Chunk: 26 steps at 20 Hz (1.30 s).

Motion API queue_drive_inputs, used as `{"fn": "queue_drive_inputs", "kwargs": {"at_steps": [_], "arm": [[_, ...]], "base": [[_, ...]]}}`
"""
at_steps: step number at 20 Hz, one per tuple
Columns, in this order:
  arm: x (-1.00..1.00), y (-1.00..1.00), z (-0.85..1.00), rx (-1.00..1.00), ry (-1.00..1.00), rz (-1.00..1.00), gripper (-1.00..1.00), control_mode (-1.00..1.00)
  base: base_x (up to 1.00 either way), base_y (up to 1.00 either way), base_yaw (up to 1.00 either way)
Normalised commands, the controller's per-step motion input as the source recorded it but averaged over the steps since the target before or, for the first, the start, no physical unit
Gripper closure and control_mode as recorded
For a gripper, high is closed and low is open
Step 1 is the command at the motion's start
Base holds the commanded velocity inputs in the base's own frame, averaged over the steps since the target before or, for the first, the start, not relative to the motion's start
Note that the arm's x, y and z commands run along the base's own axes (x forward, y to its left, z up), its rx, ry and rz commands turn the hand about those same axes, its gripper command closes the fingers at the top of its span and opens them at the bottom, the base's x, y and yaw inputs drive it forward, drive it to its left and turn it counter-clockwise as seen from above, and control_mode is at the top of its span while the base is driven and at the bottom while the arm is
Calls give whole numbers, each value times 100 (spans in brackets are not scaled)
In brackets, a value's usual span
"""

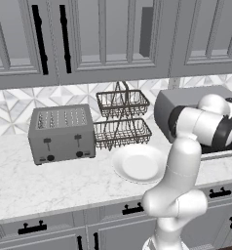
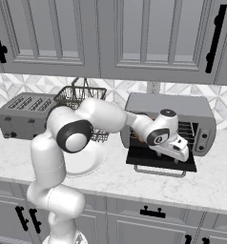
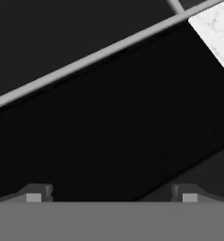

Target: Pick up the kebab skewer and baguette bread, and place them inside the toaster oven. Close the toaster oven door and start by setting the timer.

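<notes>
Gripper [image 3: 111, 193] over oven door [image 2: 149, 157], jaws wide, holding nothing.
Door lies flat open just below tips; toaster oven [image 2: 182, 112] right behind.

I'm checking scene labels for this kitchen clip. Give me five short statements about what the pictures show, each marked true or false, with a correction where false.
1. The toaster oven door is folded down open. True.
2. The gripper is shut on the door handle. False: its fingers stand wide apart and hold nothing.
3. A white plate lies on the counter. True.
4. The pop-up toaster stands right of the toaster oven. False: it stands left, beyond the wire basket rack.
5. The plate carries a loaf. False: it is bare.
</notes>
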Motion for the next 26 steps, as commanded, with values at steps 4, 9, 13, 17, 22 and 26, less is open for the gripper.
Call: {"fn": "queue_drive_inputs", "kwargs": {"at_steps": [4, 9, 13, 17, 22, 26], "arm": [[21, 0, 0, 0, 0, -11, -100, -100], [26, 0, 0, 0, 0, -12, -100, -100], [28, 1, 0, 0, 0, -14, -100, -100], [31, 4, 0, 0, 0, -14, -100, -100], [30, 5, 3, 0, 0, -14, -100, -100], [-13, 0, 4, 4, 0, -13, -100, -100]], "base": [[0, 0, 0], [0, 0, 0], [0, 0, 0], [0, 0, 0], [0, 0, 0], [0, 0, 0]]}}
